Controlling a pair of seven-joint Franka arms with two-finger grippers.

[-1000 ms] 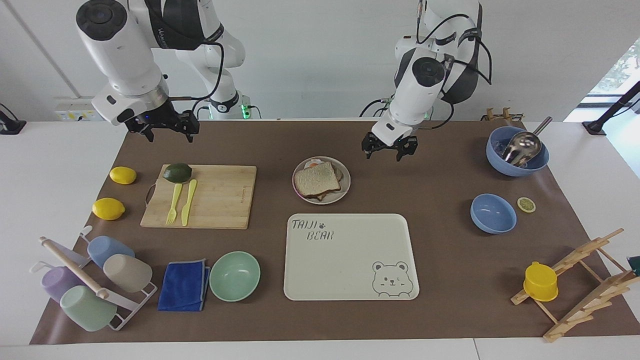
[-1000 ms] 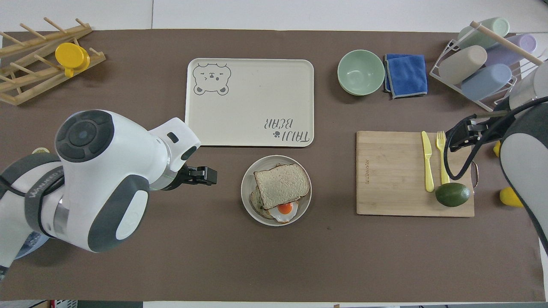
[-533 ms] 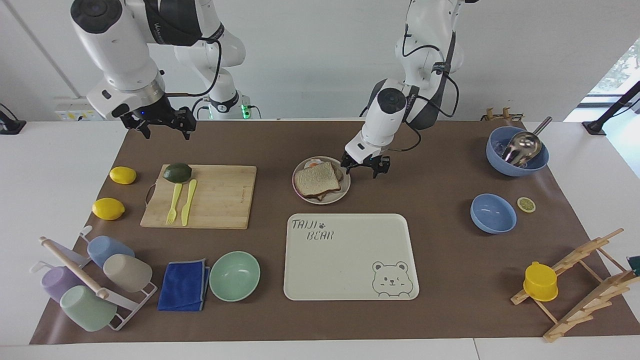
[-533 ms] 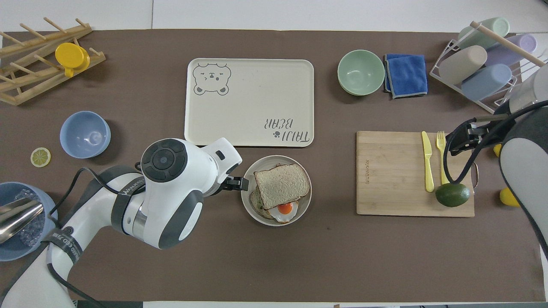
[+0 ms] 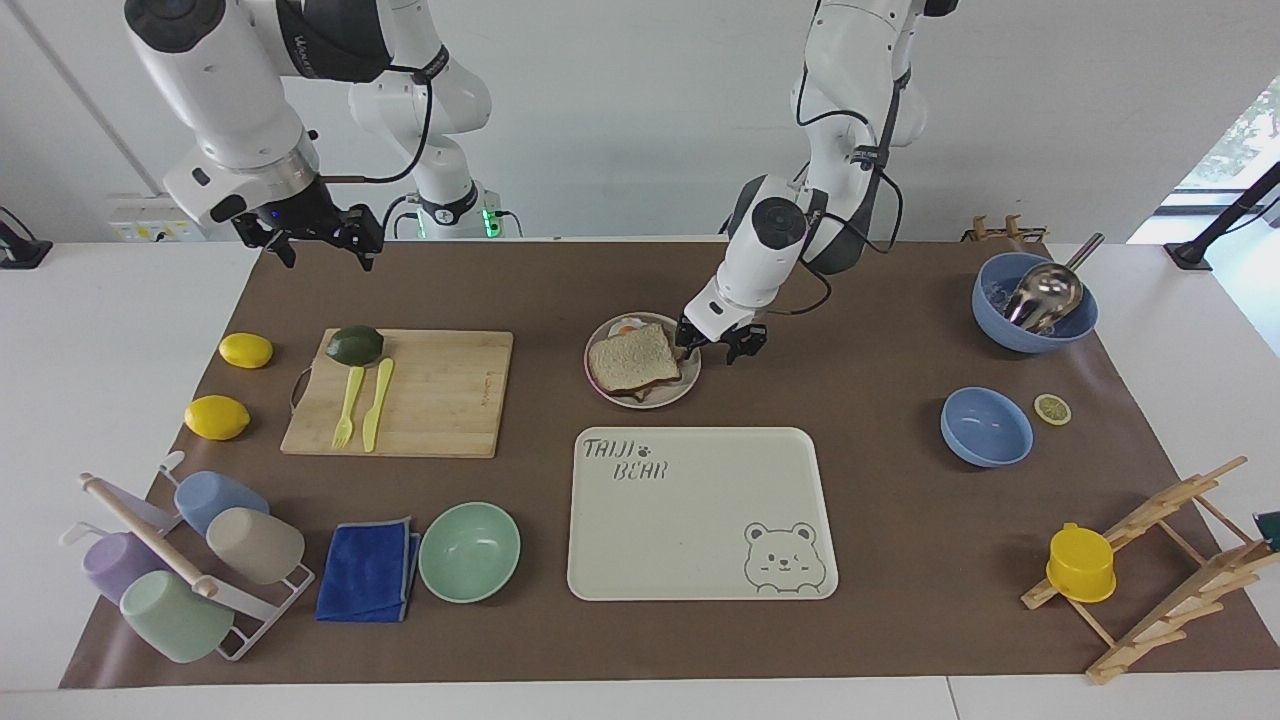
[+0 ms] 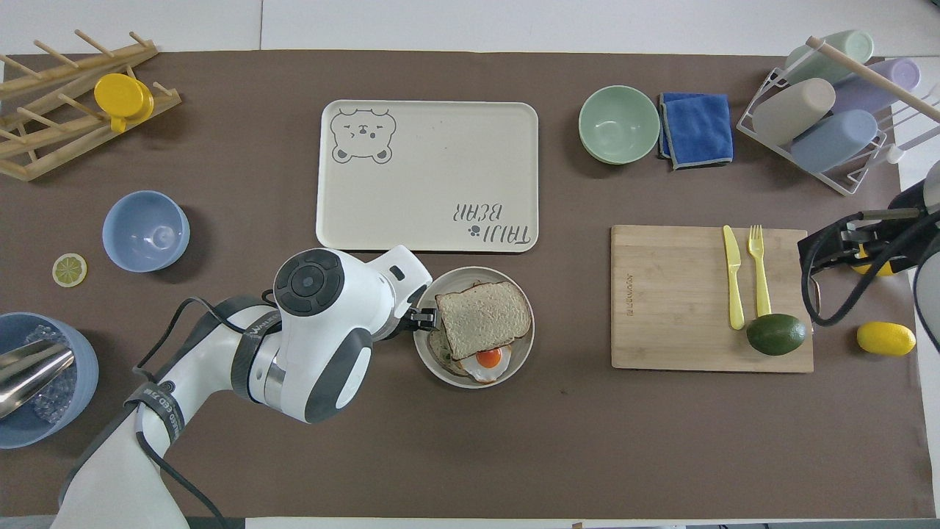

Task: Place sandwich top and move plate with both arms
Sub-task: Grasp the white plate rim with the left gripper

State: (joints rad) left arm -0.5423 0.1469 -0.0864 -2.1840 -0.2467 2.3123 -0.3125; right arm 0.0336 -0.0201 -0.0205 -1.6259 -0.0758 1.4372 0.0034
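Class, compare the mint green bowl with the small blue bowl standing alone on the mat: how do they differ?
The mint green bowl sits beside a blue cloth toward the right arm's end; the small blue bowl sits beside a lemon slice toward the left arm's end. The green one looks wider. Both stand upright and empty.

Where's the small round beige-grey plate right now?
The small round beige-grey plate sits mid-table, just nearer the robots than the cream bear-printed tray, beside the wooden cutting board; the left gripper is at its rim.
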